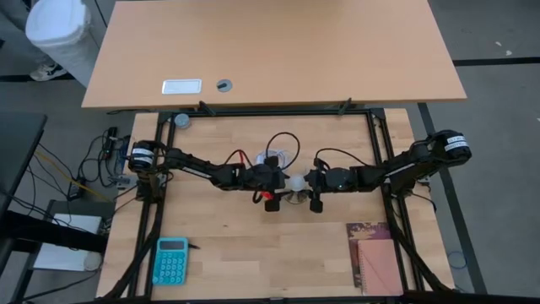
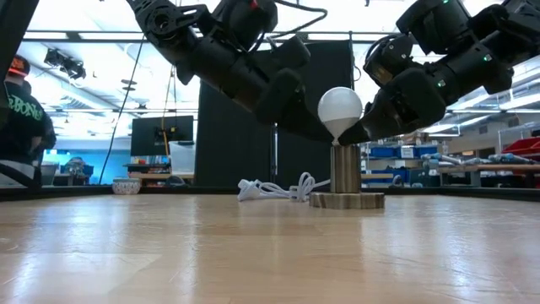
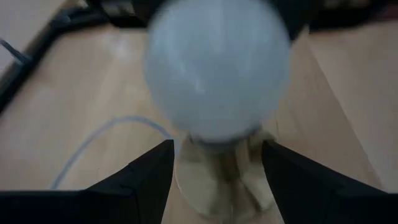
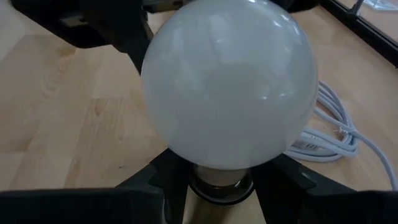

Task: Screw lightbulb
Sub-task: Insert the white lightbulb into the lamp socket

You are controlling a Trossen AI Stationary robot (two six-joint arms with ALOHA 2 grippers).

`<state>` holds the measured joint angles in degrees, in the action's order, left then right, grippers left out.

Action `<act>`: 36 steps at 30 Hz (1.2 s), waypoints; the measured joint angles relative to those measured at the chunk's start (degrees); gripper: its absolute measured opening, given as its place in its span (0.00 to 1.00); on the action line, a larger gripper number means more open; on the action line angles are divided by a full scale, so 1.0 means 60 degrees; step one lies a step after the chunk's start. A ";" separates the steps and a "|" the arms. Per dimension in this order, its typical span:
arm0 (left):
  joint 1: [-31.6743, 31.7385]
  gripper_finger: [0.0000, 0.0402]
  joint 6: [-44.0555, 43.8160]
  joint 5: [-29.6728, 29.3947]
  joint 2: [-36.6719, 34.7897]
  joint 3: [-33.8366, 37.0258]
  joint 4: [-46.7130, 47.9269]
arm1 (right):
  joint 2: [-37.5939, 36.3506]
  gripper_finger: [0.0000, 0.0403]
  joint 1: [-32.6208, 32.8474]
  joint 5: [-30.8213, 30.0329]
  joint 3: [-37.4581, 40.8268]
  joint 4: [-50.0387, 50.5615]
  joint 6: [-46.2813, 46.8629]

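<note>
So the lightbulb (image 2: 340, 108) is sitting upright on top of the metal socket (image 2: 345, 173). Right gripper (image 4: 214, 177) has its fingers clamped on the bulb's neck, just under the globe. Left gripper (image 3: 214, 168) is released, fingers spread wide to either side of the socket, with the globe right above the gap. White cable (image 2: 274, 189) is coiled beside the socket base.

Behind the light wooden surface (image 2: 169, 245) stood a tall black curtain panel (image 2: 245, 143) and a dark monitor (image 2: 161, 135); bright ceiling lights (image 2: 101, 17) shone.
</note>
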<state>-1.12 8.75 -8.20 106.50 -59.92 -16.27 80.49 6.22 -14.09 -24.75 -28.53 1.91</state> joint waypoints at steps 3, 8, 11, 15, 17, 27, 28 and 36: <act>0.0003 0.62 -0.0236 0.0230 0.0000 0.0000 0.0459 | 0.0000 0.38 0.0000 0.0101 0.0011 -0.0010 0.0000; 0.0007 0.62 -0.0797 0.0740 0.0380 0.0277 -0.0199 | -0.0004 0.38 0.0000 0.0177 0.0073 -0.0082 0.0000; 0.0068 0.62 -0.1065 0.0815 0.0718 0.0539 -0.1233 | -0.0004 0.38 0.0000 0.0294 0.0084 -0.0138 0.0007; 0.0094 0.62 -0.1211 0.0765 0.1092 0.0648 -0.2597 | 0.0002 0.38 -0.0004 0.0335 0.0084 -0.0159 0.0067; 0.0094 0.62 -0.1237 0.0779 0.1358 0.0647 -0.2863 | -0.0001 0.38 0.0000 0.0342 0.0091 -0.0178 0.0069; 0.0094 0.57 -0.1440 0.0771 0.2353 0.0660 -0.4267 | 0.0000 0.38 -0.0011 0.0374 0.0095 -0.0183 0.0247; 0.0094 0.55 -0.1377 0.0771 0.2351 0.0650 -0.4321 | 0.0000 0.38 -0.0011 0.0379 0.0098 -0.0183 0.0244; 0.0091 0.42 -0.1292 0.0715 0.2350 0.0656 -0.4422 | 0.0000 0.38 -0.0073 0.0390 0.0098 -0.0216 0.0430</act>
<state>-0.58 0.99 -3.91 120.60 -55.99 -42.80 80.49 5.78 -11.75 -24.16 -29.83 4.49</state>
